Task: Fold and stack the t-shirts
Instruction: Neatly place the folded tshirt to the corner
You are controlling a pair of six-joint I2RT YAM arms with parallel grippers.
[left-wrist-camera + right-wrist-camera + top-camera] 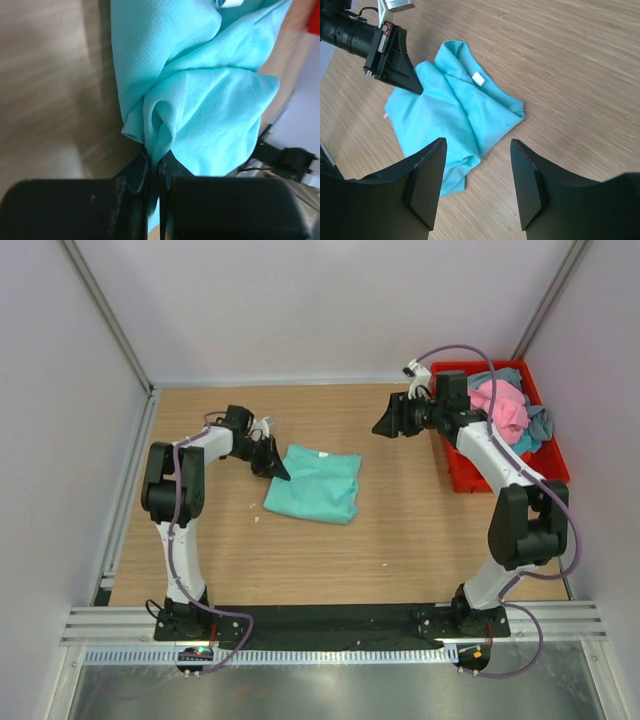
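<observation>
Teal t-shirt (315, 483) | left gripper (159, 156) clenched on its bunched edge, clearest from left wrist | right gripper (477, 143) released

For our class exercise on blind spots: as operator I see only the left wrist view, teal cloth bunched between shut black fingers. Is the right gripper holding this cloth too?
Observer: No, the right gripper is open and empty, clear of the teal-green short-sleeved cloth t-shirt.
Operator: Where does the left gripper grip it?
Observer: The left gripper pinches the middle of its left edge in the top view; the rest lies on the wooden table.
Operator: Any more shirts?
Observer: A crumpled pink t-shirt sits with bluish ones in the red plastic bin, far right.
</observation>
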